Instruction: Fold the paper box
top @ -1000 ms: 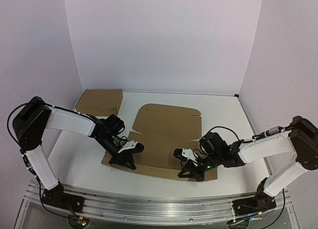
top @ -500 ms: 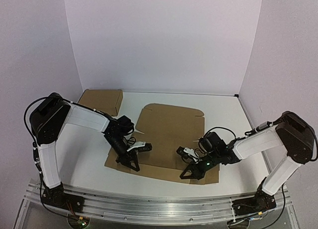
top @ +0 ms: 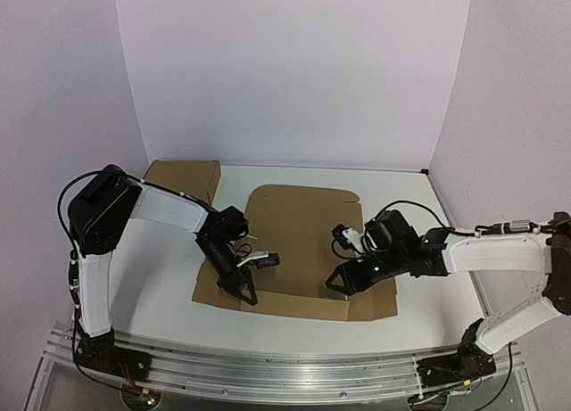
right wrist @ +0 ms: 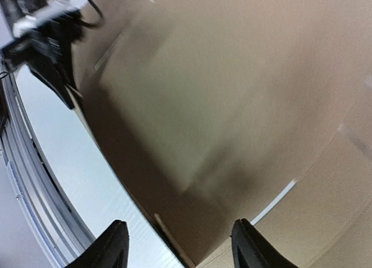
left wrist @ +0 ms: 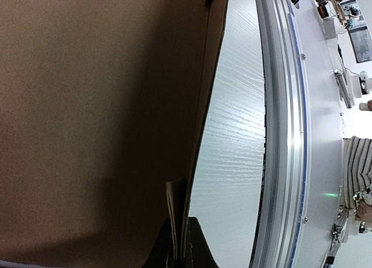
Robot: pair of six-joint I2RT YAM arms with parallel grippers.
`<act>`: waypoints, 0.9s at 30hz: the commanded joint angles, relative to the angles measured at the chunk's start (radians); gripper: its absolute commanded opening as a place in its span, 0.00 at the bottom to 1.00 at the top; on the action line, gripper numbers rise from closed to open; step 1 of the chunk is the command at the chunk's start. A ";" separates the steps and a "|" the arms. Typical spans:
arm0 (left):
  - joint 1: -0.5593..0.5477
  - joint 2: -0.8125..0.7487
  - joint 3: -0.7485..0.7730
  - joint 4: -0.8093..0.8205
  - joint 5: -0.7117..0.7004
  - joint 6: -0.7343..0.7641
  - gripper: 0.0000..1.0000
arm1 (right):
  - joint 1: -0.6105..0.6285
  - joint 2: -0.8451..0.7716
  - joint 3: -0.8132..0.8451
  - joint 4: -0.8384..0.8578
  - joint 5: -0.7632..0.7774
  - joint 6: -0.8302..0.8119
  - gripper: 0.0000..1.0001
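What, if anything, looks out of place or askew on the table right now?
Nothing is spilled or torn. The paper box lies slightly askew: its near edge slants against the front edge of the table, left corner farther back. The left gripper pinches that edge; the right gripper is open over it.

Right wrist view is blurred: paper box (right wrist: 232,105) creases smeared, left gripper (right wrist: 43,32) just a dark smudge top-left. Right gripper (right wrist: 179,233) is cropped by the bottom edge, tips only. Left wrist view: fingers (left wrist: 195,247) cropped at the bottom, box runs off left and top. Top view: jaw gaps too small to read; other box (top: 181,181) near edge partly behind left arm (top: 165,210).
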 commanded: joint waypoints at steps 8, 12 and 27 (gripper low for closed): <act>0.008 0.088 0.035 -0.064 -0.125 0.004 0.00 | 0.082 0.245 0.230 -0.018 -0.159 -0.474 0.63; 0.011 0.089 0.037 -0.064 -0.130 0.013 0.00 | 0.082 0.353 0.297 -0.019 -0.205 -0.482 0.55; 0.019 0.068 0.028 -0.062 -0.103 0.032 0.02 | 0.027 0.498 0.310 -0.021 -0.310 -0.404 0.08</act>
